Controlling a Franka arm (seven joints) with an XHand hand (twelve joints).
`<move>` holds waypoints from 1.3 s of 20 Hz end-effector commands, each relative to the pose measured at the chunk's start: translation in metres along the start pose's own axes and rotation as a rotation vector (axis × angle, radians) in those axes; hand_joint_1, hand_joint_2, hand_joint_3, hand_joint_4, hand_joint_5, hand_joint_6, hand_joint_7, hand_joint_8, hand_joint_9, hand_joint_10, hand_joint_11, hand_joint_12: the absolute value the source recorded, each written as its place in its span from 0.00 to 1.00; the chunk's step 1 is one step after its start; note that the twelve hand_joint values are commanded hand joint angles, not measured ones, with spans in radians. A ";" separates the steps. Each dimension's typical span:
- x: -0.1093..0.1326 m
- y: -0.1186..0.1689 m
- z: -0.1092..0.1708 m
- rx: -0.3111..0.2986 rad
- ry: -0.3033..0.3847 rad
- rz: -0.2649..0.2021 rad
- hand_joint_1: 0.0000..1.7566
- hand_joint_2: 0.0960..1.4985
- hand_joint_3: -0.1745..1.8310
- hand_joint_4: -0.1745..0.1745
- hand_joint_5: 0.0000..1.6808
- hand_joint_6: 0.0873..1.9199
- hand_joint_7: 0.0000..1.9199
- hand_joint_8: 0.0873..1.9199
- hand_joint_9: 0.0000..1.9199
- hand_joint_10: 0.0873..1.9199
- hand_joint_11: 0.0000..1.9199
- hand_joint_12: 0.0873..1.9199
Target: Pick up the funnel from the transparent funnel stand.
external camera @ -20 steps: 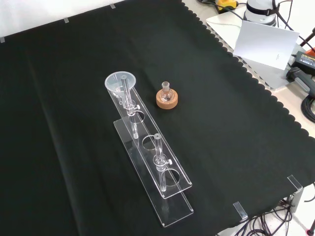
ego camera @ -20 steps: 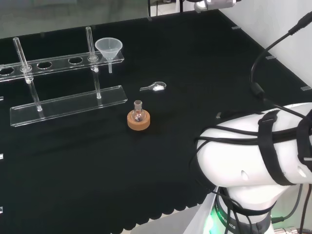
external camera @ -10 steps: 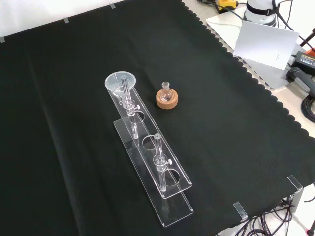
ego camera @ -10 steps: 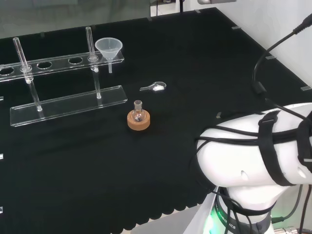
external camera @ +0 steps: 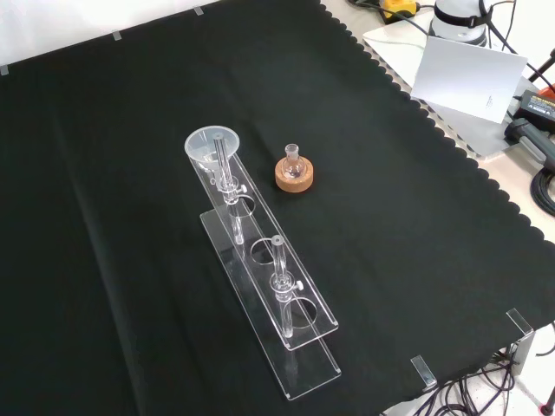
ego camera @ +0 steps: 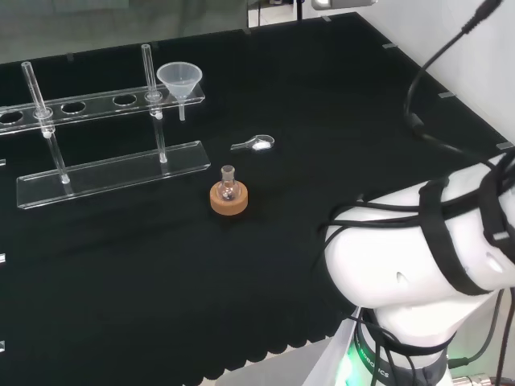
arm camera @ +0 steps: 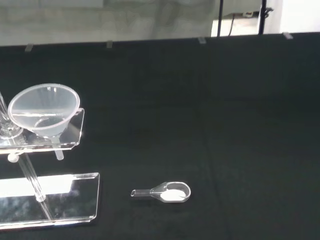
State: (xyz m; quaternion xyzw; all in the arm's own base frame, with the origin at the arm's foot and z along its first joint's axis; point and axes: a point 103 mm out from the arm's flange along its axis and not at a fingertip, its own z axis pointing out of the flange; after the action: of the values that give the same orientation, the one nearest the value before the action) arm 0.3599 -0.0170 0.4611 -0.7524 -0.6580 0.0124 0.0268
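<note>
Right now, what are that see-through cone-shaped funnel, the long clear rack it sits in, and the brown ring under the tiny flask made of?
The see-through cone-shaped funnel looks like clear plastic or glass, slightly frosted; which one is unclear. The long clear rack seems to be acrylic: flat transparent sheets with bright, glossy edges. The brown ring looks like cork, tan and matt.

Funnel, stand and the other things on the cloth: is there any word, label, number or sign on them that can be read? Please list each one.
None: no print shows on the funnel, the funnel stand, the small flask or the scoop.
</note>
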 end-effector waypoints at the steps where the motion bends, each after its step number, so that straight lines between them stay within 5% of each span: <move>1: 0.011 0.058 0.012 0.045 -0.008 -0.095 0.00 0.72 0.34 0.54 0.10 0.00 0.00 0.04 0.02 0.31 0.02 0.70; 15: 0.063 0.105 0.055 0.097 -0.007 -0.153 0.00 0.71 0.32 0.50 0.09 0.00 0.00 0.04 0.01 0.31 0.01 0.71; 23: 0.083 0.123 0.081 0.157 -0.028 -0.133 0.00 0.70 0.29 0.46 0.07 0.00 0.00 0.06 0.02 0.34 0.00 0.73; 26: 0.085 0.127 0.089 0.197 -0.036 -0.125 0.01 0.68 0.27 0.46 0.06 0.00 0.00 0.00 0.01 0.33 0.00 0.72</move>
State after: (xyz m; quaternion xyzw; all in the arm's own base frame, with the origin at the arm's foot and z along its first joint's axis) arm 0.4834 0.0413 0.3785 -0.7019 -0.7051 0.0661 0.0753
